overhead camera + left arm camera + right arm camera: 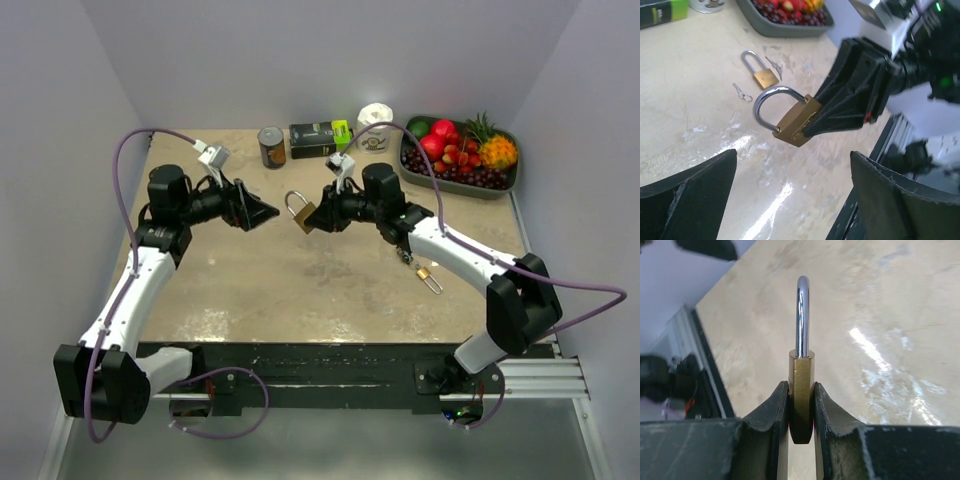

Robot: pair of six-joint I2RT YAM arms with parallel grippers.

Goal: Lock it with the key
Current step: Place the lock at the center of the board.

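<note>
Glossy beige table (880,315); right fingers (771,425) pinch brass padlock (801,385).

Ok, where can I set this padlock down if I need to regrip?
Bare tabletop lies front and centre, left of the spare padlock. The back edge is crowded: can, box, white roll, fruit tray.

— What sits along the table's (300,290) far edge?
— A brown can (271,147), a black-and-green box (320,138), a white roll (376,128).
— And the far right corner?
— A grey tray (470,191) heaped with fruit (497,150).
</note>
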